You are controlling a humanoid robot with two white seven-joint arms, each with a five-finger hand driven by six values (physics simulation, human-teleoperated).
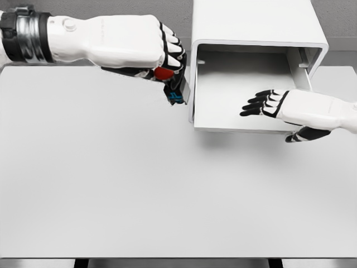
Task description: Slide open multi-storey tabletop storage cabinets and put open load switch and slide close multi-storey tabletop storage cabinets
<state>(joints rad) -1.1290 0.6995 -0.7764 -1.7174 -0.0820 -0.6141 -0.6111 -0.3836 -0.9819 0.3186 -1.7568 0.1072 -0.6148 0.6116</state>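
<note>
Now, left hand (162,56): clamped around the switch (174,89).
Switch: likely light, rigid; hold its body.
Right hand (279,106): relaxed, empty, over the drawer (240,84), three o'clock.

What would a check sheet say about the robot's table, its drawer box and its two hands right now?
Surface: white table, bare apart from the cabinet.
Job's things: white storage cabinet at the back right, its drawer slid open and empty; load switch, dark with a red part, held just left of the drawer.
Clutter: nothing seen.
Hands: left hand has its fingers closed around the load switch; right hand reaches over the drawer's front right, fingers straight, thumb below the front edge.
Cables: nothing seen.
Surroundings: grey wall behind; dark gaps under the table's near edge.
</note>
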